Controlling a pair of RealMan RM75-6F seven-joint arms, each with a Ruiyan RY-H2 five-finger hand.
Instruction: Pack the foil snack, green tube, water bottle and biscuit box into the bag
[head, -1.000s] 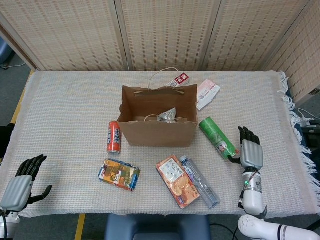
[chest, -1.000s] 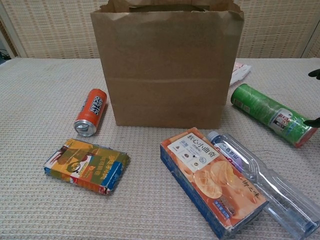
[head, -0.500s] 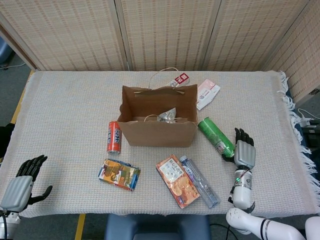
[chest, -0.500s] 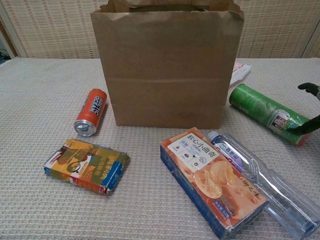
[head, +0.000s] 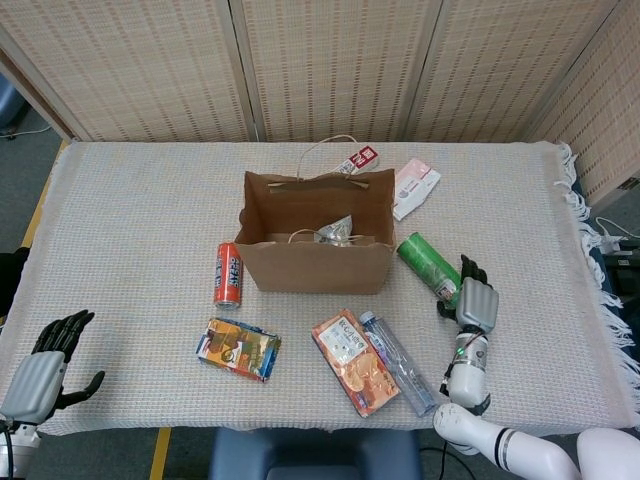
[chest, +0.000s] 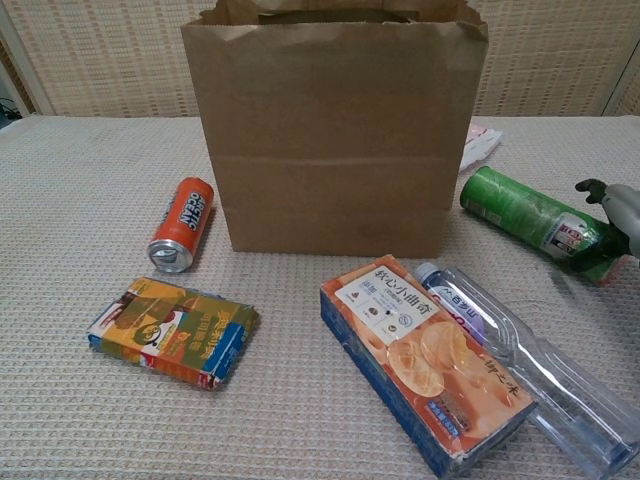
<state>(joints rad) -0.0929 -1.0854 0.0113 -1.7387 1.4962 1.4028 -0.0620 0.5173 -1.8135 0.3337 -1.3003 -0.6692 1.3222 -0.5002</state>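
Your right hand (head: 474, 303) has slid in from the right edge over the last second and now sits against the near end of the green tube (head: 428, 265), fingers curling around it. From the chest view it looks like contact, maybe the start of a grip, but I honestly can't tell if it's closed on the tube yet. The tube has nudged a little too and lies on its side just right of the paper bag (head: 316, 265).

So my read: the tube is next, and nothing's lifted yet. Something silvery, probably the foil snack (head: 335, 232), is already inside the bag. The water bottle (head: 398, 362) and the biscuit box (head: 354, 362) lie touching side by side in front of the bag, both waiting.

Your left hand (head: 40, 365) hangs off the near left corner, fingers apart, holding nothing.

It's all on a woven beige tablecloth (head: 140, 220) with a fringe on the right, woven screen panels (head: 330, 60) behind. An orange can (head: 229, 273) and a colourful packet (head: 238, 348) lie to the left.
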